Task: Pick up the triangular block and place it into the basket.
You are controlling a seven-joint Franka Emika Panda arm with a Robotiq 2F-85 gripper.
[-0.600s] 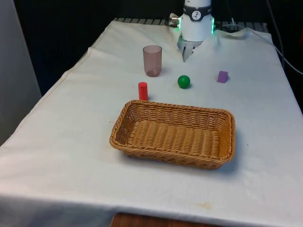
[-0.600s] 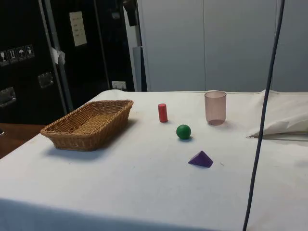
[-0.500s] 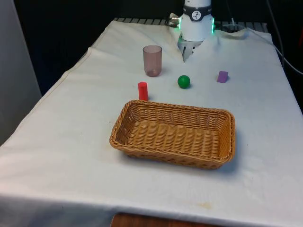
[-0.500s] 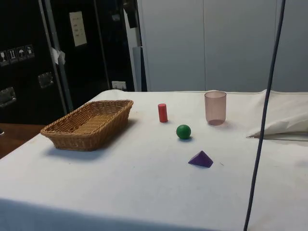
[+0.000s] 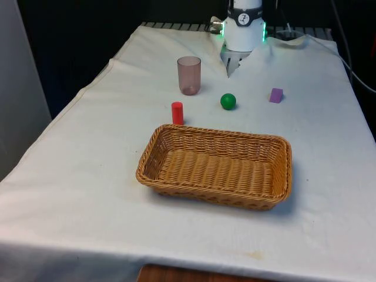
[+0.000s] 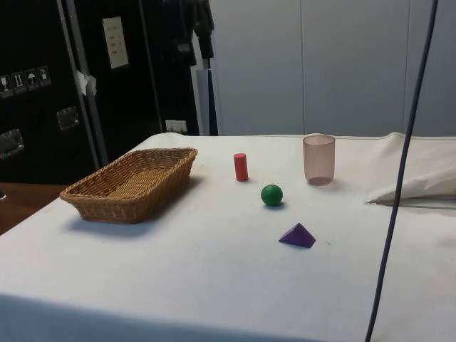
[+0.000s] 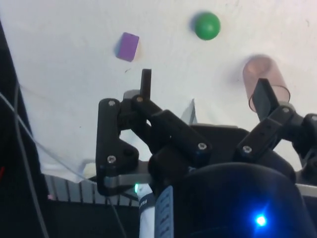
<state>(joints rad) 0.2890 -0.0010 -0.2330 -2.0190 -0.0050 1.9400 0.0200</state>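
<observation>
1. The black two-finger gripper (image 7: 205,87) hangs high above the far end of the table (image 5: 88,153), its fingers (image 7: 146,82) spread wide apart and holding nothing; it is already coming down, and the reach for the block has begun.
2. The small purple triangular block (image 5: 276,95) lies flat on the white cloth towards the front view's right, well apart from the gripper and free on every side, so the fingers could come straight down over it.
3. The green ball (image 5: 228,101) sits between the block and the short red cylinder (image 5: 177,113), near enough to the block that a careless approach might knock it rolling.
4. The translucent pinkish plastic cup (image 5: 189,75) stands upright behind the cylinder, clear of any likely path.
5. The rectangular woven wicker basket (image 5: 154,176) rests nearer the front camera, open side up and with nothing in it, ready for a drop from above.
6. The block's sloped faces look awkward to pinch; a grip across its flat sides seems safest.
</observation>
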